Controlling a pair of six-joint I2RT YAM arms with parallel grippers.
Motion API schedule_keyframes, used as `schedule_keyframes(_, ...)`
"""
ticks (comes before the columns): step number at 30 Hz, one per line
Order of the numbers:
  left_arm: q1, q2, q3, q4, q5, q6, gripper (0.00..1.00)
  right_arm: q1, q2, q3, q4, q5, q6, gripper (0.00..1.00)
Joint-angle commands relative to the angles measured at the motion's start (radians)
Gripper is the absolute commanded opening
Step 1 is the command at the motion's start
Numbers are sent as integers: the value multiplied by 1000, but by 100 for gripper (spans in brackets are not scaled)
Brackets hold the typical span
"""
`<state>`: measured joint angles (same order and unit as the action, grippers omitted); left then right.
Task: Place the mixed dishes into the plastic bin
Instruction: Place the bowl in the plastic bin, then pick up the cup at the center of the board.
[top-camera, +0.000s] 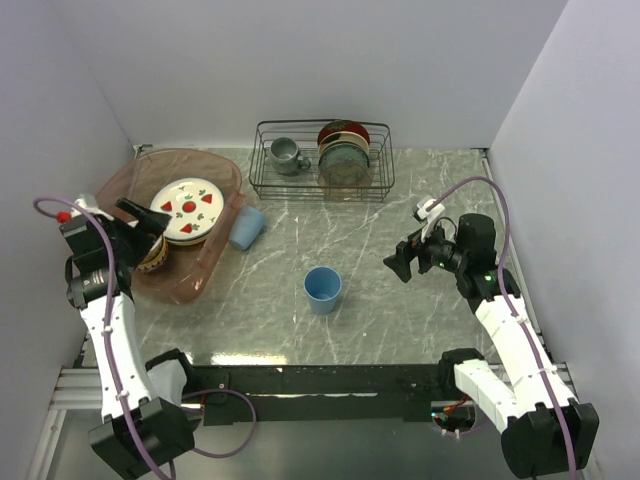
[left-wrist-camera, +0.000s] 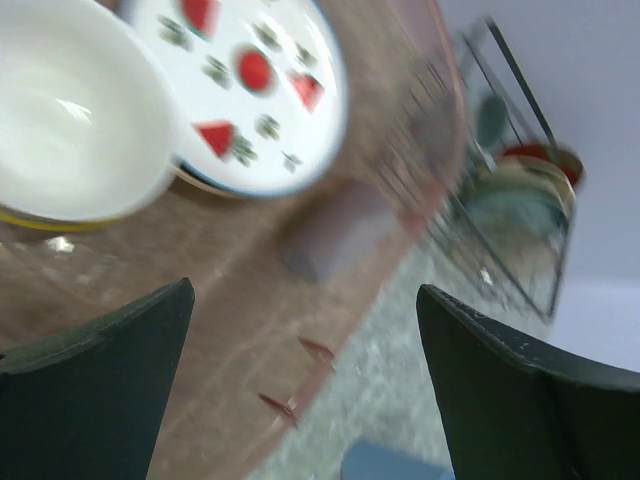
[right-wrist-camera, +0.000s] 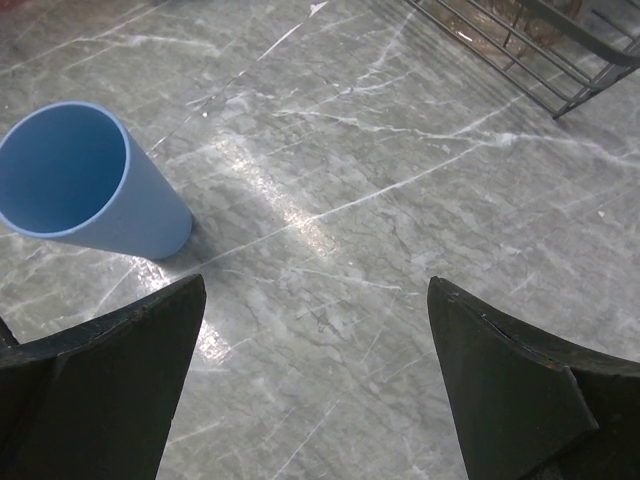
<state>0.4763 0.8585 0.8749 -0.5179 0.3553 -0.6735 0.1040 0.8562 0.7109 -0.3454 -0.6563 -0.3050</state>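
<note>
**Trouble ahead is mostly tipping and knocking**

The left gripper (left-wrist-camera: 305, 300) hangs over the plastic bin (top-camera: 200, 275) at the upper left of the top view. Its jaws are spread wide and hold nothing. Inside the bin lie the strawberry plate (top-camera: 188, 210) and, at its lower left edge, a cream bowl (left-wrist-camera: 70, 110) resting on something yellow-rimmed. The right gripper (right-wrist-camera: 318, 285) is equally wide open and empty, above bare table (top-camera: 400, 330) at the right of the frame.

Two cups and the dishes in the wire rack are not yet in. An upright light-blue cup (top-camera: 322, 290) stands alone near the frame's centre, well apart from either gripper. A tipped light-blue cup (top-camera: 247, 227) lies on its side just beside the bin's outer wall, apparently against it.

The upright cup looks light and narrow at the base. A gripper coming in low from the side could nudge it over before the jaws close, and a round cup would then roll.

The tipped cup is awkward. A finger must go between cup and bin wall, and a poor approach could shove the bin or send the cup rolling toward the black wire rack (top-camera: 320, 160).

A cup released from too high could strike the plate or bowl and chip them. The left arm could also catch the bin's rim as it lifts away.
</note>
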Motion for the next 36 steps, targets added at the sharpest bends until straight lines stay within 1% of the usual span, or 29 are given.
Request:
schedule_keyframes(1,-51,-32,-14,33,230,89,99,-7,-19,9,0,-54,-42,100)
schedule_keyframes(4,-102,-47,-24,13,298,126,99,-7,-14,7,-10,-84,-57,100)
schedule_keyframes(6,-145,-58,-25,1,315,146,99,-7,-8,4,-17,-107,-69,100)
schedule_keyframes(7,-169,-71,-28,2,344,150,99,-9,-3,2,-21,-138,-77,100)
schedule_keyframes(12,-229,-127,-51,1,381,160,99,-4,41,9,-50,-245,-102,100)
schedule_keyframes(15,-254,-171,-86,33,421,137,99,34,87,42,-79,-250,-109,100)
schedule_keyframes(16,-263,-199,-100,47,433,131,99,55,102,59,-117,-235,-127,100)
schedule_keyframes(17,-268,-213,-112,68,441,123,99,115,119,96,-139,-208,-137,100)
schedule_keyframes(19,-277,-257,-151,85,455,106,99,178,171,137,-199,-120,-155,100)
schedule_keyframes(20,-278,-271,-163,96,456,103,99,248,190,178,-219,-93,-161,100)
schedule_keyframes(21,-280,-285,-183,99,467,100,99,276,225,200,-252,-44,-163,100)
schedule_keyframes(23,-280,-323,-209,101,471,100,99,347,263,268,-277,-3,-149,100)
schedule_keyframes(27,-281,-357,-241,85,468,114,99,440,387,392,-340,96,-109,100)
schedule_keyframes(28,-280,-366,-244,87,476,111,99,457,409,433,-345,153,-86,100)
schedule_keyframes(32,-280,-374,-238,81,453,120,99,533,506,502,-366,266,-46,100)
schedule_keyframes(34,-280,-378,-241,87,455,120,99,568,553,522,-376,306,-33,98)
schedule_keyframes(36,-280,-384,-246,93,444,118,99,586,586,527,-377,359,-25,93)
